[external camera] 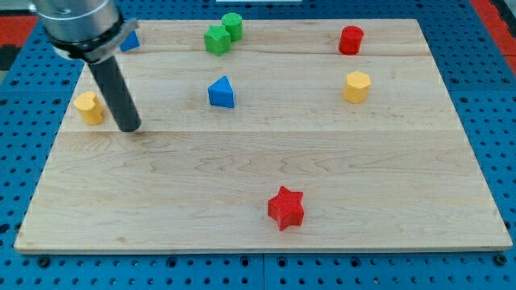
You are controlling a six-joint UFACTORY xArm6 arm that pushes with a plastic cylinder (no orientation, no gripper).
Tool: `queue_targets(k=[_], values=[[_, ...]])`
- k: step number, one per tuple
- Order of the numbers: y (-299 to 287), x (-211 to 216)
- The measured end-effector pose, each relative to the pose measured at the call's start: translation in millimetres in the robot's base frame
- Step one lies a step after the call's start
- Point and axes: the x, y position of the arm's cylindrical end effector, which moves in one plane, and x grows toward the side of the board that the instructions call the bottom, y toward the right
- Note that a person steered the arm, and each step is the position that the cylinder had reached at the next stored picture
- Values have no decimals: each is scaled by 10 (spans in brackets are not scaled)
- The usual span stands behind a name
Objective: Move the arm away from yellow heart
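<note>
Wooden board (242,161) on blue pegboard (24,80) | my tip (129,127) beside yellow heart (89,107) | end effector: gripperless rod

A pale wooden board (266,173) carries every block. My tip (129,127) rests on it, the yellow heart (89,107) just to its left. Rightward lie the blue triangle (221,92) and yellow hexagon (356,86); above, a blue block (131,40), green star (216,39), green cylinder (233,23), red cylinder (351,39); lower right, the red star (286,207).
</note>
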Motion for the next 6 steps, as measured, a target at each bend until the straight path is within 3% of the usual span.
queue_targets(k=[6], values=[[73,-49]])
